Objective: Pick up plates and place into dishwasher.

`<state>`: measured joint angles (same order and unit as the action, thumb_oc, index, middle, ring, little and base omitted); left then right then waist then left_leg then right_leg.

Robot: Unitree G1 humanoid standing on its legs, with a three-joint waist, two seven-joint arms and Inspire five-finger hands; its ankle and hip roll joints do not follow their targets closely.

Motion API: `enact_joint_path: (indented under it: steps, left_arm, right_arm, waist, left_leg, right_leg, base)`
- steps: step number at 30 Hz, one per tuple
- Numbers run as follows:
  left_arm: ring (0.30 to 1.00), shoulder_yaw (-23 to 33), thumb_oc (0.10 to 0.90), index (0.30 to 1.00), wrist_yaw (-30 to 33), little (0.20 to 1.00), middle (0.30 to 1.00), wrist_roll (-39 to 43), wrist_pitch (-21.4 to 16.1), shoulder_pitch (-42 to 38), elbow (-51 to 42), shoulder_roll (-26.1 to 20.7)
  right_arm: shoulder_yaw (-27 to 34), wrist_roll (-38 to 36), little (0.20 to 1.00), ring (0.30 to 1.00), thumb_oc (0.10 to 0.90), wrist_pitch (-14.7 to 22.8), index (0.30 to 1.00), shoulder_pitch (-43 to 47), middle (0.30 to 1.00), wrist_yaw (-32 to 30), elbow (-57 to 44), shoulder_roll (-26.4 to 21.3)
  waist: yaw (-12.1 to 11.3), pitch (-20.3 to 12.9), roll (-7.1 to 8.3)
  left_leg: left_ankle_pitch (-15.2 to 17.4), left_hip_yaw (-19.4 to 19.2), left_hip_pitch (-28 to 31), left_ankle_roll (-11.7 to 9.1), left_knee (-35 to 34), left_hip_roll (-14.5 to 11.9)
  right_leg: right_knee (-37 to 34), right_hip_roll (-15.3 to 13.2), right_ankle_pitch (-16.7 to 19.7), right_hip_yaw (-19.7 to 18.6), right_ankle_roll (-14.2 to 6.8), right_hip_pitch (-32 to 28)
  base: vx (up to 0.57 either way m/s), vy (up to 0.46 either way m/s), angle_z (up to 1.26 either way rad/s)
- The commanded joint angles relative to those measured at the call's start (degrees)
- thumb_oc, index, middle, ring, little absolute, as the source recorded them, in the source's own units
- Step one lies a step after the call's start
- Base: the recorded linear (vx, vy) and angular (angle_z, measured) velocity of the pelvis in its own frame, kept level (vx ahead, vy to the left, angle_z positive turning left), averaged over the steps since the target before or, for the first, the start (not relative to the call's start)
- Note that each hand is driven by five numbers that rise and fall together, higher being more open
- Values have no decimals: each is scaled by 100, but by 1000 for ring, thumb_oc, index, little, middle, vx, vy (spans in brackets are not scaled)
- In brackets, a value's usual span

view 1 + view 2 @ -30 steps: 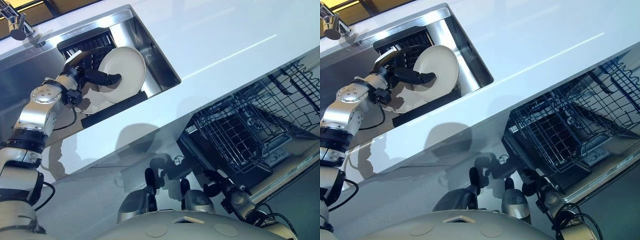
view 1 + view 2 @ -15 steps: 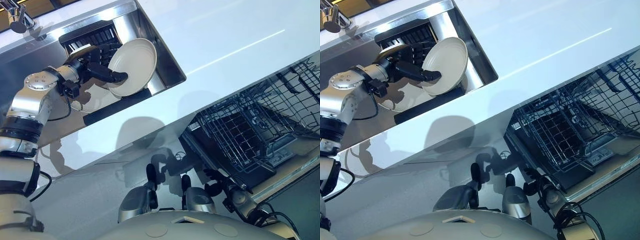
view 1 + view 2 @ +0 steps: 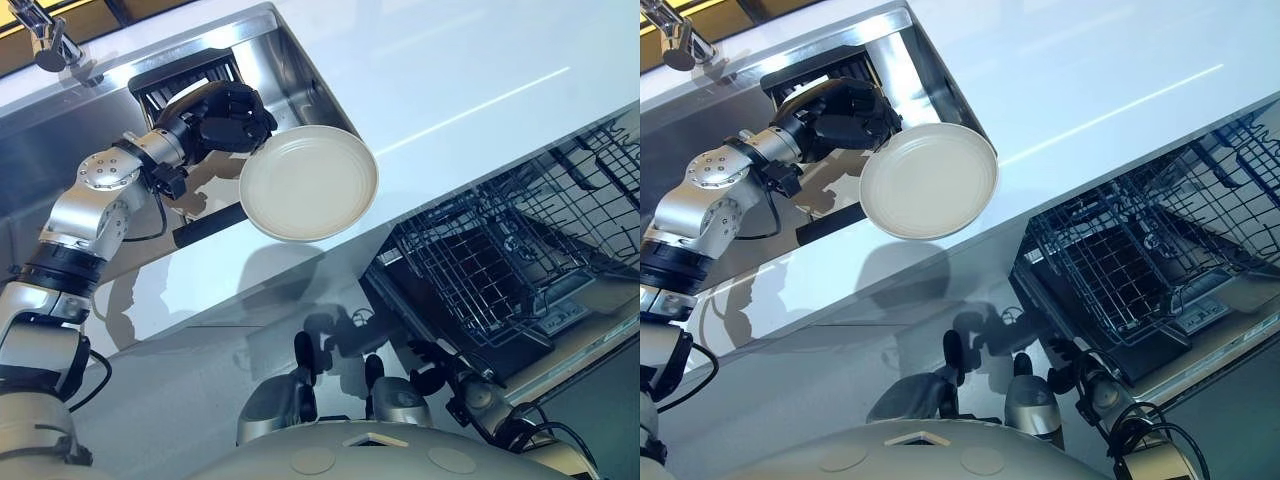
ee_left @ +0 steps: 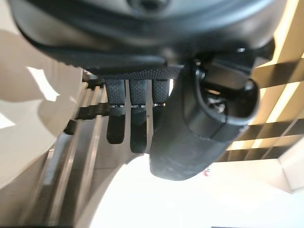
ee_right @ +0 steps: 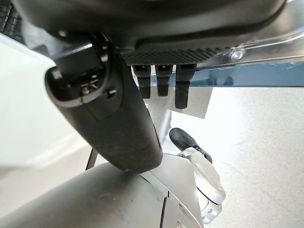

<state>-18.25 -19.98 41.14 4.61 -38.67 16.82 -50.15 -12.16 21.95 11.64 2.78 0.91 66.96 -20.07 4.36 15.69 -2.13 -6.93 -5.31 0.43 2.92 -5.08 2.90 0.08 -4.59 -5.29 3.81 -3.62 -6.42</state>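
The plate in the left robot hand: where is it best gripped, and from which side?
Probably at the rim, as now: the left robot hand pinches the plate at its edge nearest the sink. The plate is thin, wide and tilted, so only its rim offers a hold.

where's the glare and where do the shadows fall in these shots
Left eye view: a bright glare streak crosses the white counter; the robot itself casts a soft shadow on the counter below the plate. Left wrist view: strong backlight behind the dark fingers.
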Motion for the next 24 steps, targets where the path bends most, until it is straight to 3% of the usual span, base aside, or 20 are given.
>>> enact_joint_path:
  steps: [1, 7, 16, 24]
  left_arm:
    - [300, 872, 100, 300, 199, 200, 300, 297, -753, -234, 11, 69]
    - [300, 917, 100, 300, 245, 200, 300, 306, -779, -191, 66, 30]
    - [300, 1039, 100, 300, 848, 200, 300, 62, -894, -88, 70, 66]
    - [300, 1405, 100, 300, 1152, 200, 300, -284, -1070, 165, 397, 15]
  right_arm:
    - [-116, 50, 900, 900, 800, -1, 900, -362, 900, -85, 172, -396]
    - [-114, 82, 900, 900, 800, 48, 900, -401, 900, -89, 164, -405]
    - [-128, 60, 900, 900, 800, 75, 900, -505, 900, -90, 88, -430]
    - [-126, 227, 900, 900, 800, 166, 900, -531, 900, -113, 130, -425]
  waist:
    - [-49, -608, -245]
    - [-55, -657, -268]
    - [-88, -745, -312]
    - [-81, -822, -341]
  left_leg:
    - [1259, -78, 191, 89, 564, 314]
    - [1240, -81, 247, 52, 519, 280]
    - [1237, -1, 286, -1, 522, 248]
    - [1216, -25, 370, -64, 461, 208]
  right_leg:
    - [553, 333, 61, -79, -165, 947]
    - [480, 340, 37, -31, -141, 841]
    - [433, 336, -51, 96, -77, 719]
    - [297, 388, -75, 101, -43, 568]
  base:
    - [0, 0, 0]
    - [-3, -5, 0]
    - [-14, -13, 1]
    - [-15, -6, 0]
